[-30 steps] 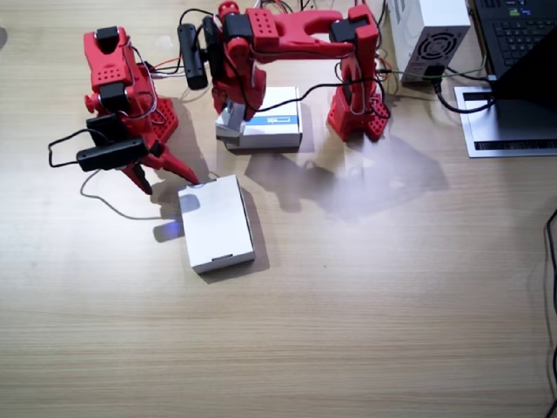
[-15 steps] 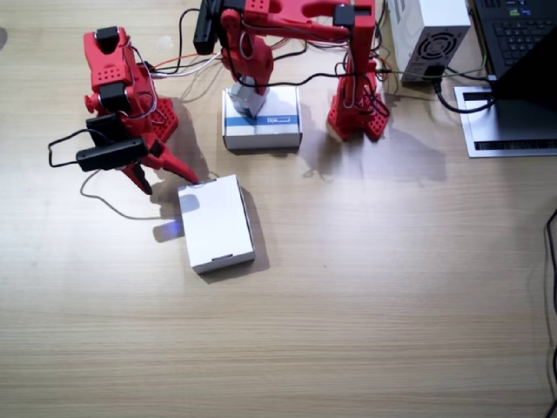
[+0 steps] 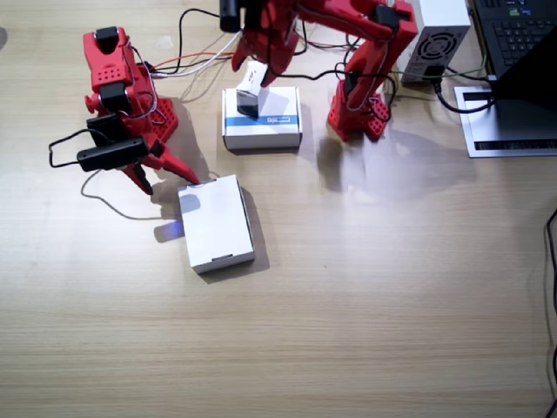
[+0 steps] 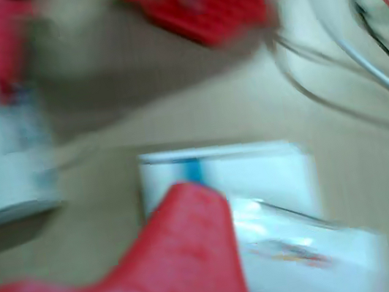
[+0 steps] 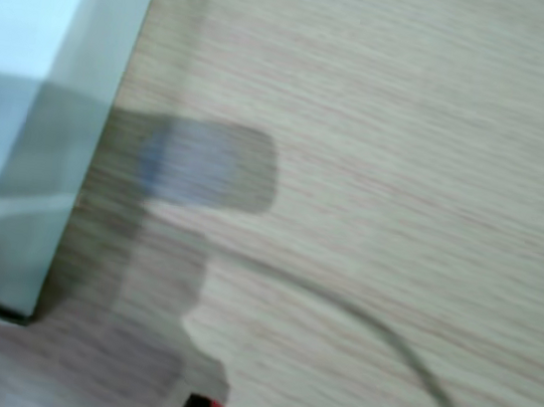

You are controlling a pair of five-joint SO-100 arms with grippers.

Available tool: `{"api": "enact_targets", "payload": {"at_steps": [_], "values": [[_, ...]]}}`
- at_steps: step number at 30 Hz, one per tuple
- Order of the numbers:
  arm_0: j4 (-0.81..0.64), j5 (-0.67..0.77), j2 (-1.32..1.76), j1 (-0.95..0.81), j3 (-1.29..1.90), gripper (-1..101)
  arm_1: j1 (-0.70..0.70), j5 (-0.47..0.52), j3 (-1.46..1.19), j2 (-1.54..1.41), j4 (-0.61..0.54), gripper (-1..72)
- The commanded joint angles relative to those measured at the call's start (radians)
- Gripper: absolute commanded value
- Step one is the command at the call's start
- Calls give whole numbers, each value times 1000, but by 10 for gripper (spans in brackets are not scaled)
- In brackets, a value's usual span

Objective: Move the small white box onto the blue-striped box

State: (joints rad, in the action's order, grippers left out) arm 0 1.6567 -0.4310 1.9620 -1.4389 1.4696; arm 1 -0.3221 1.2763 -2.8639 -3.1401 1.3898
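Observation:
The small white box (image 3: 251, 85), dark-printed end down, rests tilted on the blue-striped box, the left gripper (image 3: 258, 73) open and letting go of it. Right under it lies the blue-striped box (image 3: 271, 123), flat on the table. A wrist view is badly blurred: one red finger (image 4: 191, 265) fills the foreground, the blue-striped box (image 4: 257, 169) lies behind it, and the small white box (image 4: 304, 251) sits beside the finger. The right gripper (image 3: 167, 177) rests low at the plain white box's corner, its fingers spread and empty.
A large plain white box (image 3: 216, 223) lies mid-table; its corner (image 5: 37, 82) and a thin cable (image 5: 384, 344) show in a wrist view. A power supply (image 3: 431, 30), a laptop (image 3: 522, 35) and cables crowd the far right.
The left arm has risen and drawn back, carrying the small white box from the blue-striped box's left edge onto its top. The right arm has not moved.

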Motion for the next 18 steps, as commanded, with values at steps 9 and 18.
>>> {"api": "enact_targets", "payload": {"at_steps": [9, 18], "values": [[-480, -431, 244, 1465, 796, -2, -51, -54, 11, -18, 6, 2], [-578, -569, 966, 1486, 1404, -2, -54, -74, 11, -26, 26, 2]]}}
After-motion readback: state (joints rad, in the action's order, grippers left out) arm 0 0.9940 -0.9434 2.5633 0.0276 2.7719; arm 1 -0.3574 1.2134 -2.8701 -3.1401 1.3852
